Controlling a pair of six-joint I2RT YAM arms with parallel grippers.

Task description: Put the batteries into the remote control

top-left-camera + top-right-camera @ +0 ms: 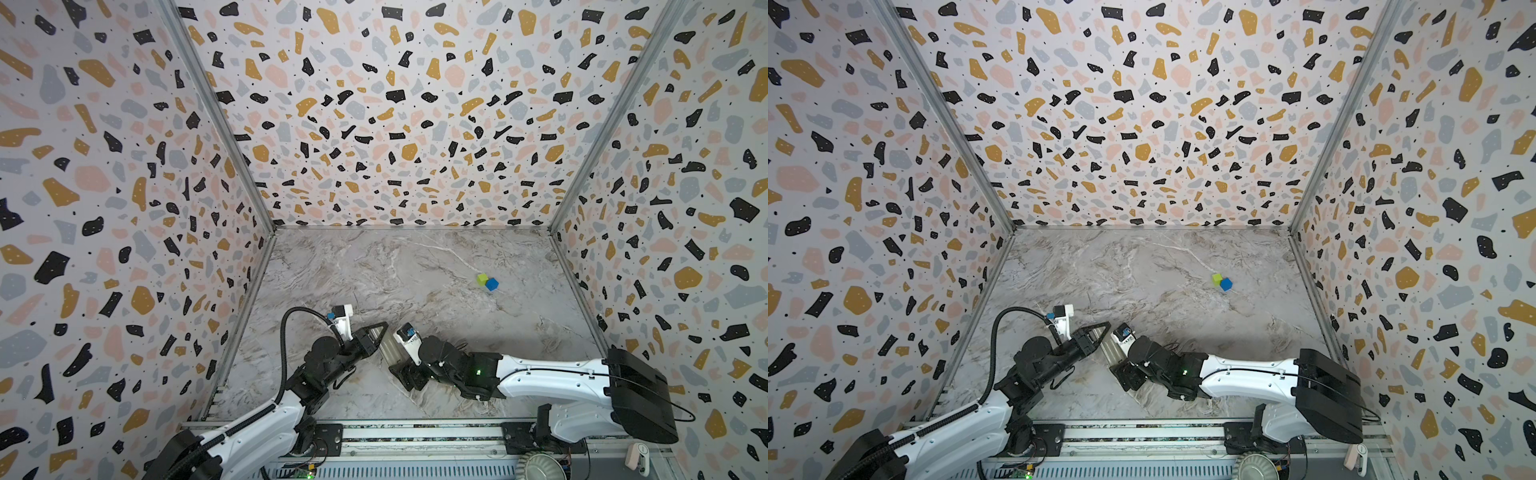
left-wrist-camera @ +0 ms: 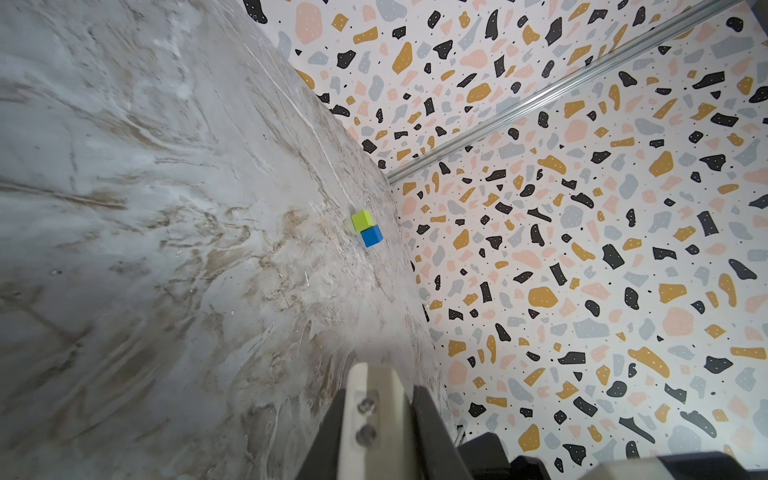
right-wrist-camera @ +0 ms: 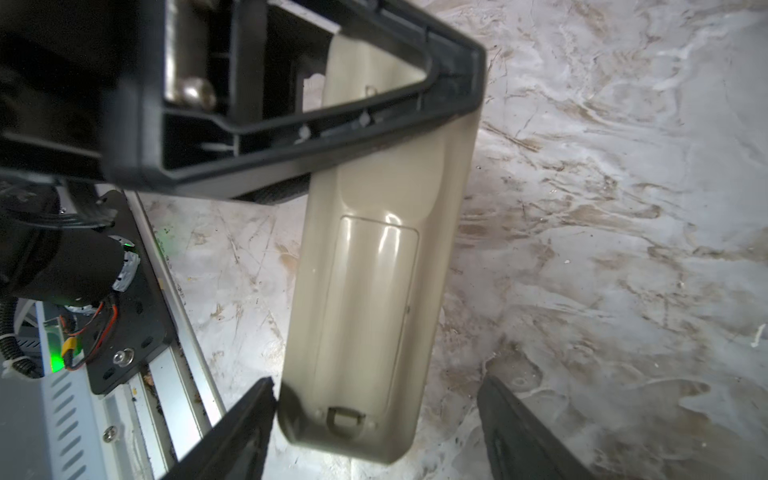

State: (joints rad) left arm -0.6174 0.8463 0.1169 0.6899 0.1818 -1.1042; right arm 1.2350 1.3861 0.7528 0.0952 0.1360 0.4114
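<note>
Pinching remote control [image 3: 374,270] with left gripper [image 3: 478,54], jaws drawn narrow and clamped across one end of the pale casing; seen edge-on between the same black fingers [image 2: 432,428] in the left wrist view. Straddling the opposite end with right gripper [image 3: 378,380], spread wide and gripping nothing, with one finger [image 3: 249,415] just beside the casing's corner and the other well apart from it across bare marble. Showing plain back of the handset to the right wrist camera, with battery cover [image 3: 365,299] shut flush and small latch [image 3: 345,415] at the end nearest the open claw. Holding that end well above the table [image 1: 415,270]. Placing the remote in both top views near the front middle of the marble surface [image 1: 388,349] [image 1: 1115,349], mostly hidden between the two wrists and running from left claw tip down toward right claw. Noting green cube [image 1: 482,279] and blue cube [image 1: 492,284] touching each other, well apart from the remote, toward the back right of the table; same pair visible in the left wrist view [image 2: 360,220] near the terrazzo-print wall [image 1: 395,124]. Ending with aluminium rail [image 1: 415,432] along the front edge under both arm bases.
</note>
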